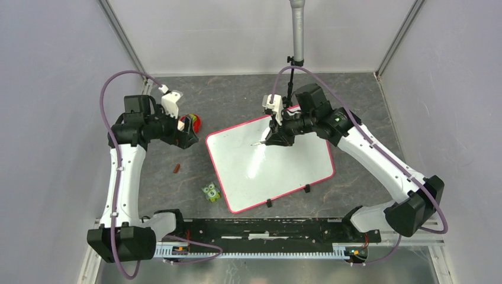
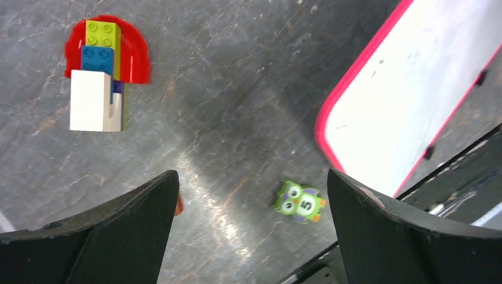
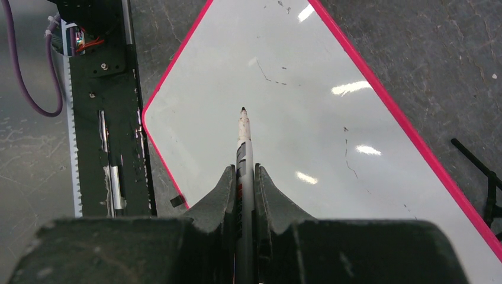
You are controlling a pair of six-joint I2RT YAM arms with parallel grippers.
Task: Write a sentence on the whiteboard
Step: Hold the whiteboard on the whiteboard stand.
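1. Two arms are seen at the table (image 1: 237, 94), and only one is given the pen.
2. The whiteboard (image 1: 296, 165) is laid flat in the middle of the table, turned a little. It is set between the arms, so it can be reached with ease from the right side.
3. The right gripper (image 3: 243, 177) is shut tight on a marker (image 3: 243, 133). The marker is pinched low on its body, so the dark tip sticks out in front and can be seen by the wrist camera.
4. The tip is pointed at the board near its far edge, toward the left. That spot is likely picked because a line of words is begun at the top left. Whether the tip touches the white face cannot be told.
5. No sentence is seen on the board, only a few thin, faint marks and bright spots of light. So the writing is judged as not begun.
6. The left gripper (image 2: 251, 177) is spread wide, and nothing is held in it. It is hung over the table to the left of the board, likely so the pen's way is not blocked.
7. A brick toy (image 2: 100, 53), an owl toy (image 2: 299, 203) and a small brown-red piece (image 1: 176, 168) are left on the table, all apart from the board. The piece may be the pen's cap, but it is too small to tell.
8. A soft press is called for next, since the board is held down by nothing and could be pushed.
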